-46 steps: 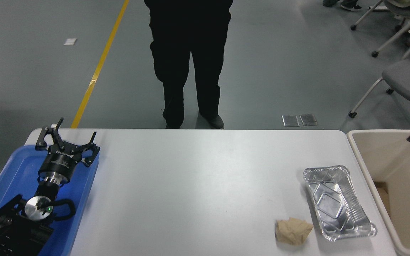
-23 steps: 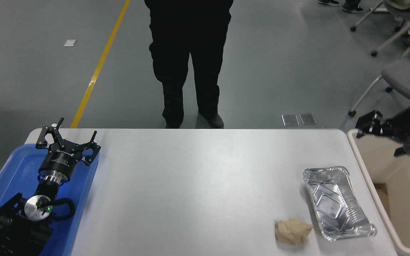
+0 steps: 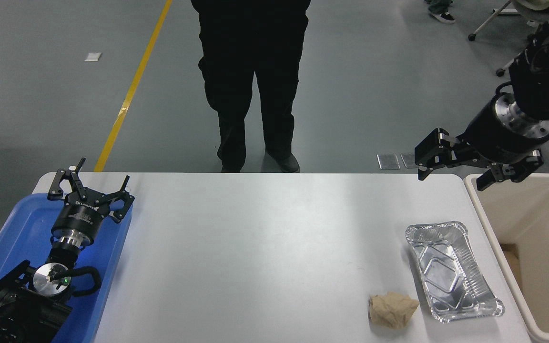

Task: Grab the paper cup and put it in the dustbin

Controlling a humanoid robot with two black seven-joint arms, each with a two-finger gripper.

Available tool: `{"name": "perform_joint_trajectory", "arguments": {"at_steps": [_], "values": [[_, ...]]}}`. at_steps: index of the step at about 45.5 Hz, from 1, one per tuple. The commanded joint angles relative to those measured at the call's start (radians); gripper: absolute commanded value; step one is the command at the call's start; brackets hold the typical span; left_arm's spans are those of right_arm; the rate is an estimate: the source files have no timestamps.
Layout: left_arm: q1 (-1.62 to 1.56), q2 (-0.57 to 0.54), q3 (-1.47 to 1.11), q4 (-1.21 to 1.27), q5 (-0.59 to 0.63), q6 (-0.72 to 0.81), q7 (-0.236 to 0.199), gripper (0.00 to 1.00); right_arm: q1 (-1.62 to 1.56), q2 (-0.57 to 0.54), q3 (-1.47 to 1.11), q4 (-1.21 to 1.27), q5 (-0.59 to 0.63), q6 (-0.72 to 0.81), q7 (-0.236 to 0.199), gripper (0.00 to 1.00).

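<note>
Bench (image 3: 265, 247) plain white, slight sheen. Dustbin (image 3: 539, 224) beige all over. Foil tray (image 3: 451, 271) shiny silver, ribbed walls, embossed diamond-ish lines on base. Paper wad (image 3: 392, 309) tan-brown, crumpled. Tray (image 3: 15, 233) under left arm bright blue. Both hands black: left hand (image 3: 88, 188), right hand (image 3: 462, 174), silver metal ring at each wrist. Floor (image 3: 41, 95) grey with yellow stripe (image 3: 134, 85). Person's trousers (image 3: 253, 81) black.

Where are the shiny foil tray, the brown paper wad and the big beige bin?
foil tray (image 3: 451, 271): head view, on its embossed floor.
brown paper wad (image 3: 392, 309): head view, on its crumpled middle.
beige bin (image 3: 539, 224): head view, on its inner wall.
</note>
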Motion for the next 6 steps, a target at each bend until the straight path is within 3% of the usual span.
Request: {"name": "perform_joint_trajectory", "arguments": {"at_steps": [1,6], "values": [[-0.001,0.0,0.001,0.0,0.0,0.0,0.0,0.99,0.053,0.021,0.02,0.007,0.002,0.039,0.0,1.0],[-0.001,0.0,0.001,0.0,0.0,0.0,0.0,0.99,0.053,0.021,0.041,0.004,0.003,0.038,0.0,1.0]]}}
